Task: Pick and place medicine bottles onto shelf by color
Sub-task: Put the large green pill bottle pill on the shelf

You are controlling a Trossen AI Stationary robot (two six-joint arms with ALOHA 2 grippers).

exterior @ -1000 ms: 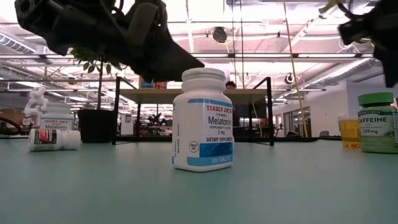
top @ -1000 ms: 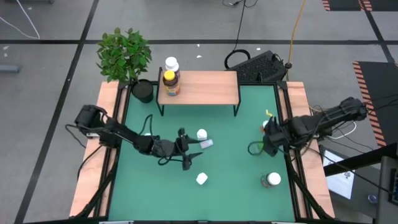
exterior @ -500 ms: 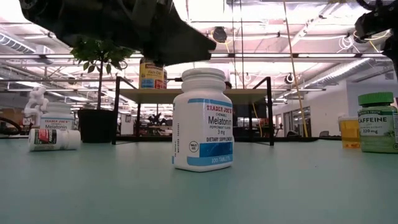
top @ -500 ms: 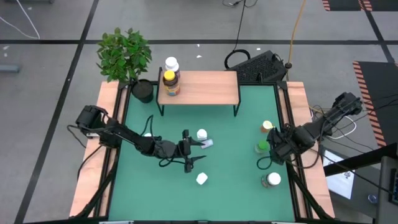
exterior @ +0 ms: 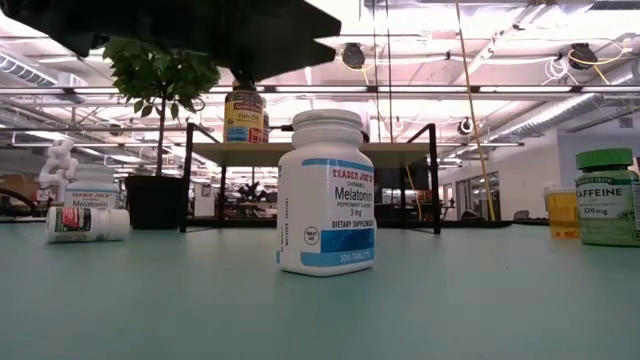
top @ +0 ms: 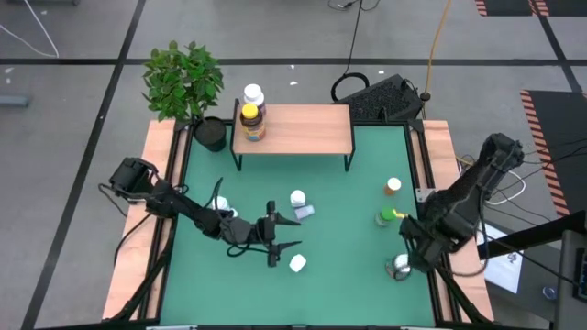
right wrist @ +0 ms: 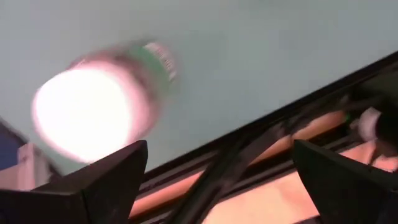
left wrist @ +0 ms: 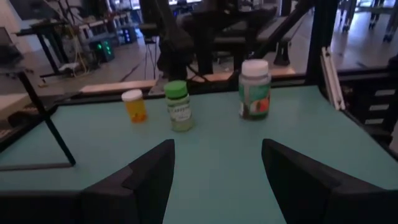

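My left gripper [top: 292, 235] hovers open and empty over the middle of the green table, pointing level toward the right side. A white-capped bottle [top: 297, 264] stands just nearside of it. Another white bottle [top: 297, 197] stands farside, with one lying beside it [top: 305, 211]. My right gripper [top: 405, 257] points down, open wide, over a white-capped, green-labelled bottle [right wrist: 93, 112] at the near right; the bottle shows toward one finger, apart from both. An orange bottle [top: 393, 186] and a green one [top: 385, 217] stand nearby. The shelf [top: 303, 128] carries a yellow-capped amber bottle [top: 249, 120] and a white-capped one [top: 252, 93].
A potted plant [top: 188, 87] stands at the far left corner beside the shelf. Wooden rails [top: 168, 229] run along both sides of the table. Two more white bottles [exterior: 88, 223] sit at the left, one lying down. A keyboard [top: 385, 99] lies behind the table.
My right gripper has swung along the right rail toward the near edge, turning as it went, from beside the orange bottle to above the white-capped bottle, uncovering the orange and green bottles. My left gripper has drifted a little toward the near edge and risen. Both stay open.
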